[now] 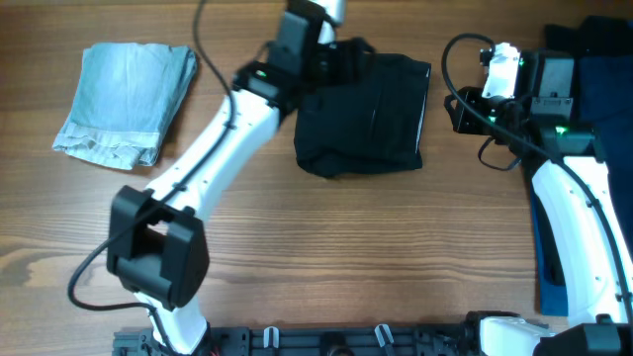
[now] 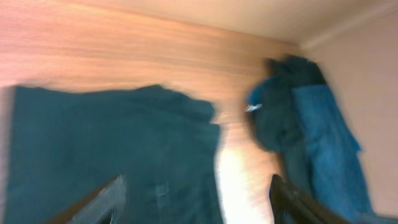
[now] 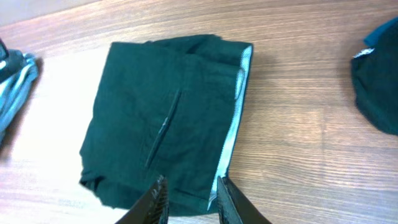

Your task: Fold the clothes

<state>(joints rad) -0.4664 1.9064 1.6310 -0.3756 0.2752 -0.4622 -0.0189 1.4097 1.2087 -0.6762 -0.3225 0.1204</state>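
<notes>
Pale blue-grey cloth, a folded garment (image 1: 124, 104), lies at your far left on the wooden table (image 1: 326, 247), well apart from everything else. Next comes your left gripper (image 1: 336, 54), over the top-left corner of the dark folded garment (image 1: 366, 119). The overhead view hides how its fingers stand, but the blurred left wrist view shows the fingers (image 2: 102, 199) spread wide, that dark cloth beneath them and nothing clamped. Your right gripper (image 1: 499, 69) sits just right of the dark garment, with a strip of bare wood between them. Only its wrist view shows the fingers (image 3: 155, 199): a little apart, empty, the garment's near edge under their tips. A pile of blue clothes (image 1: 611, 69) lies at your far right.
</notes>
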